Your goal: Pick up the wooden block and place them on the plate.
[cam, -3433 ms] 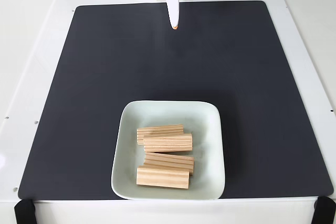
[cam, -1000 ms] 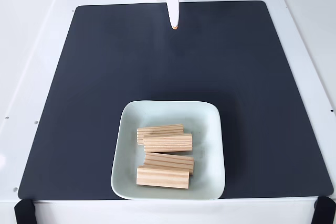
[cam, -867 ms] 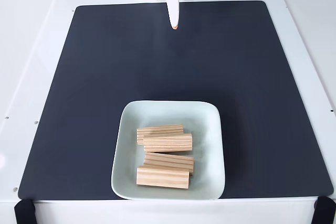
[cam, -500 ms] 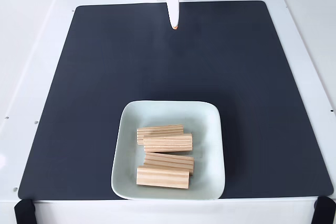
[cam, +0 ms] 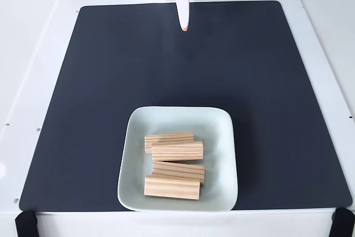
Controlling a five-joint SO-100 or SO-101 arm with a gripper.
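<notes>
A big, shiny, pale mint-white square plate (cam: 222, 137) with round corners and a raised rim sits near the bottom edge of a dark grey mat (cam: 100, 98). The mat lies flat on a white table (cam: 33, 54).

Four small light-wood blocks lie inside the plate, all turned sideways, with lines running along their length. The top wooden block (cam: 169, 138) is the farthest back. The second wooden block (cam: 177, 151) is just below it, pushed a little to the right, and the two touch. The third wooden block (cam: 178, 170) comes next. The bottom wooden block (cam: 172, 187) is the nearest one and looks like it rests against the third. They make a close little stack of rows in the middle of the plate.

The white gripper (cam: 184, 27) is at the top of the fixed view, well apart from the plate. It points down toward the mat, with a small orange tip at its end. The fingers look pressed together into one point, and it is holding nothing.

Small black clamps (cam: 26, 223) sit at the table's corners.
</notes>
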